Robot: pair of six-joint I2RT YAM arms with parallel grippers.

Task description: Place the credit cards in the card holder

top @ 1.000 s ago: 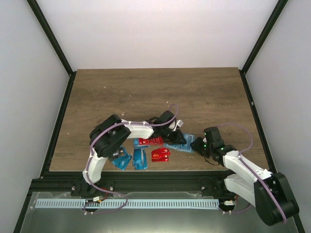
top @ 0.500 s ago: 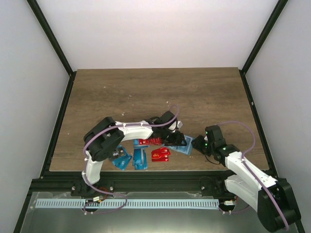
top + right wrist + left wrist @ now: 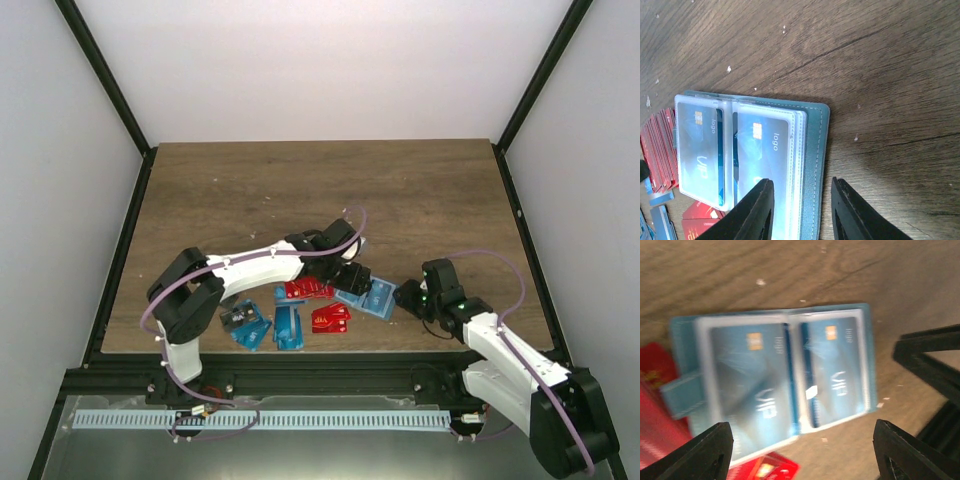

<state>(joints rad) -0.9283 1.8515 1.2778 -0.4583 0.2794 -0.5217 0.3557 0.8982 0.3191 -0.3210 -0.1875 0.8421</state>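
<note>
Ann: Left end effector [image 3: 352,276] has spread its fingers [image 3: 710,452] wide and backed off the card holder [image 3: 370,297]; the left elbow has swung out left. Agree?

Rev: Agree. Fingers well apart, nothing between them. Surface?

Ann: Dark wood-grain surface [image 3: 300,190], pale specks [image 3: 760,282] on it. Plain white walls [image 3: 320,60] on three sides, black frame posts [image 3: 105,75] at the corners.

Rev: Holder position?

Ann: Near-right part of the surface, lying flat and open, between the two end effectors. Left wrist view: it sits just ahead of the spread fingers, with two blue cards [image 3: 835,370] in clear sleeves [image 3: 702,150].

Rev: Right end effector [image 3: 408,297]?

Ann: At the holder's right side. Its fingers [image 3: 760,210] straddle the teal edge with a narrow gap, tips in view. It is not clamped on the holder.

Rev: Loose cards?

Ann: Red credit cards [image 3: 330,318] just left of the holder, one stack touching it. Blue credit cards [image 3: 288,325] farther left, near the front edge.
</note>
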